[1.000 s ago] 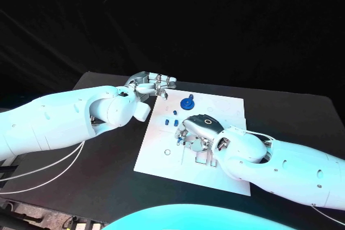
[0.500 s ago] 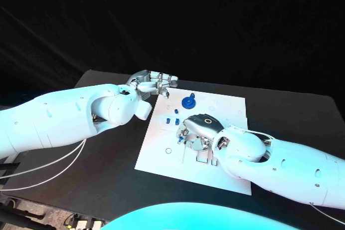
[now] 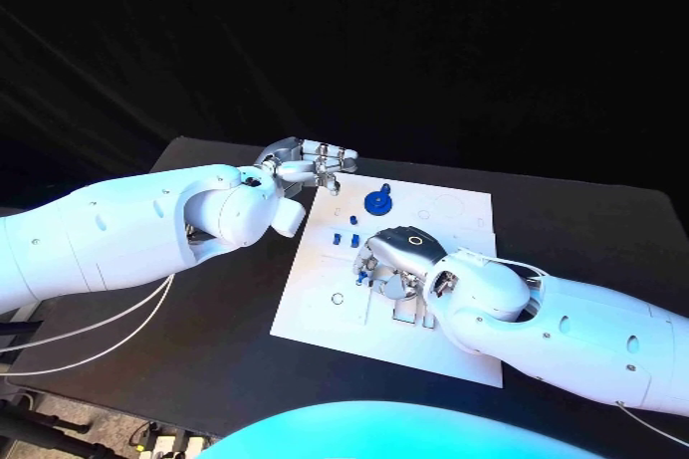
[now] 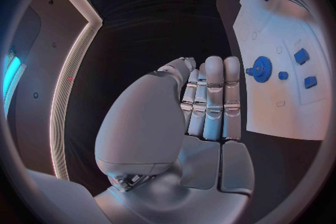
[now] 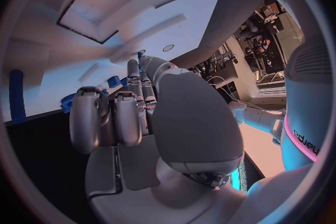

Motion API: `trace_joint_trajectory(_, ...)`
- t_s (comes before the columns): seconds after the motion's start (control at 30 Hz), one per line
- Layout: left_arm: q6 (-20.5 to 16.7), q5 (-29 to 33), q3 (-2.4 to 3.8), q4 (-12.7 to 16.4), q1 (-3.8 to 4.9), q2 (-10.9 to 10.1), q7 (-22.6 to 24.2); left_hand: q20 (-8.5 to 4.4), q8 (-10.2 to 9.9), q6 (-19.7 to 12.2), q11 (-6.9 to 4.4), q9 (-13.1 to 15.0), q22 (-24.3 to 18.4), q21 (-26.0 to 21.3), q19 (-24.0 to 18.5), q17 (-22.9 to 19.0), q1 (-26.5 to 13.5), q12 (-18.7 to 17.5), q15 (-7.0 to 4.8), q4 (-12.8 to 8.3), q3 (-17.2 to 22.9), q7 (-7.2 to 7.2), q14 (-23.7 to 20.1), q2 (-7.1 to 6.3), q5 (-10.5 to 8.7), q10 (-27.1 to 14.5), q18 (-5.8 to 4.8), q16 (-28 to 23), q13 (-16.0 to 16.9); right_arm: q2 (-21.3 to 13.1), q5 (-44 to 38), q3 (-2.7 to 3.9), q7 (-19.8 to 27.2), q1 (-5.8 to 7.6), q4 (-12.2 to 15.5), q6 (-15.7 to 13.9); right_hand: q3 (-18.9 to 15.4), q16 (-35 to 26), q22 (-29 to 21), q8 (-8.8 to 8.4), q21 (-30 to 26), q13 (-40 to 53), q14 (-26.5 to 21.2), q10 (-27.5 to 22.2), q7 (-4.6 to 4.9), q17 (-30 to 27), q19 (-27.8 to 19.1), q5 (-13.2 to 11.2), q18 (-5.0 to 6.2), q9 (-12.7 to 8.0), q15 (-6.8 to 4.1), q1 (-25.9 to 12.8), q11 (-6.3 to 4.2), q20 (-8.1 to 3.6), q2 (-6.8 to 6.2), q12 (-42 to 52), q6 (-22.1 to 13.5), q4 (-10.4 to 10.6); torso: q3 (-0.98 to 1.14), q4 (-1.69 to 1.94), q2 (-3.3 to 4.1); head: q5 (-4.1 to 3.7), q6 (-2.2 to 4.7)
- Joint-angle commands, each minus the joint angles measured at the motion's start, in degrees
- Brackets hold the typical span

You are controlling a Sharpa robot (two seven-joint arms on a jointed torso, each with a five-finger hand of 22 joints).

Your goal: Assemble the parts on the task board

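Observation:
The white task board (image 3: 445,215) lies in the middle of the black table. A blue gear (image 3: 377,202) stands near its far edge, with small blue parts (image 3: 344,239) just in front of it. My left hand (image 3: 309,165) hovers at the board's far left corner, fingers (image 4: 213,95) straight and side by side, holding nothing. The left wrist view shows the gear (image 4: 262,69) and small parts (image 4: 301,56) beside that hand. My right hand (image 3: 390,260) is low over the board's middle, some fingers (image 5: 91,117) curled and others stretched out, with nothing in its palm. A blue peg (image 5: 15,96) is held at its fingertips.
Recessed slots (image 3: 409,315) are cut into the board in front of my right hand. Bare black table (image 3: 215,330) runs along the board's left side and near edge. My right forearm (image 3: 574,330) crosses the board's right edge.
My left hand has stayed at the board's far edge. My right hand has stayed over the board's middle.

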Motion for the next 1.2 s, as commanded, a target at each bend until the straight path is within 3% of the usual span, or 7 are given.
trace_joint_trajectory(0.03, 1.0, -0.2, 0.03, 0.1, 0.08, 0.1, 0.1, 0.17, 0.3, -0.1, -0.05, -0.1, 0.0, -0.1, -0.2, -0.1, 0.0, 0.3, 0.22, -0.3, 0.0, 0.15, -0.2, 0.48, 0.06, -0.3, 0.84, -0.4, 0.1, 0.2, -0.8, -0.06, -0.4, -0.08, -0.1, 1.5, 0.3, 0.0, 9.4, 0.22, 0.2, 0.0, 2.9, 0.1, 0.23, -0.1, 0.4, -0.1, -0.58, 0.1, -0.26, -0.5, -0.1, 0.05, 0.02, -0.2, 0.1, 0.1, 0.0, 0.05, 0.0, 0.09, -0.1)
trace_joint_trajectory(0.63, 1.2, -0.2, 0.03, 0.1, 0.08, 0.1, -0.3, 0.17, 0.3, -0.1, -0.05, -0.1, 0.0, -0.1, -0.2, -0.1, 0.0, 0.3, 0.22, -0.3, 0.0, 0.15, -0.2, 0.48, 0.06, -0.3, 0.84, -0.4, 0.1, 0.9, -0.9, -0.3, -0.9, -0.22, -0.3, 3.2, 0.3, -0.1, 9.3, 0.06, 0.0, -0.1, 2.9, 0.0, 0.28, -0.2, 0.3, -0.1, -0.54, 0.1, -0.23, -1.0, -0.05, 0.08, -0.12, -0.4, -0.1, 0.0, -0.01, -0.03, -0.02, 0.18, -0.39)
trace_joint_trajectory(1.0, 1.3, -0.2, 0.03, 0.0, 0.09, 0.2, -0.5, 0.21, 0.4, -0.1, -0.03, -0.1, -0.1, -0.3, -0.2, -0.1, 0.0, 0.5, 0.25, -0.3, -0.1, 0.18, -0.3, 0.57, 0.05, -0.3, 0.85, -0.4, 0.1, 1.4, -0.4, -0.44, -1.0, -0.23, -0.8, 4.3, -0.9, -0.3, 8.9, -1.56, -1.6, -1.5, 2.7, -4.4, 1.75, -0.7, -0.4, 0.7, -0.28, -0.8, 1.1, -4.9, 1.6, 1.05, -1.89, -2.3, -3.6, 0.6, 0.0, -0.02, -0.02, 0.04, -0.28)
trace_joint_trajectory(1.2, 1.3, -0.2, 0.03, 0.0, 0.09, 0.1, -0.7, 0.21, 0.4, -0.1, -0.03, -0.1, -0.1, -0.3, -0.2, -0.1, -0.1, 0.5, 0.25, -0.3, -0.1, 0.18, -0.3, 0.58, 0.05, -0.3, 0.86, -0.4, 0.1, 1.1, -0.5, -0.48, -1.5, -0.23, -0.7, 2.6, -1.2, -0.2, 8.5, -1.53, -2.6, -2.1, 2.7, -6.4, 2.27, -0.7, -0.9, 0.6, -0.06, -1.1, 1.59, -5.3, 2.19, 1.54, -2.19, -2.2, -4.7, 0.3, 0.02, -0.01, -0.02, -0.02, -0.29)
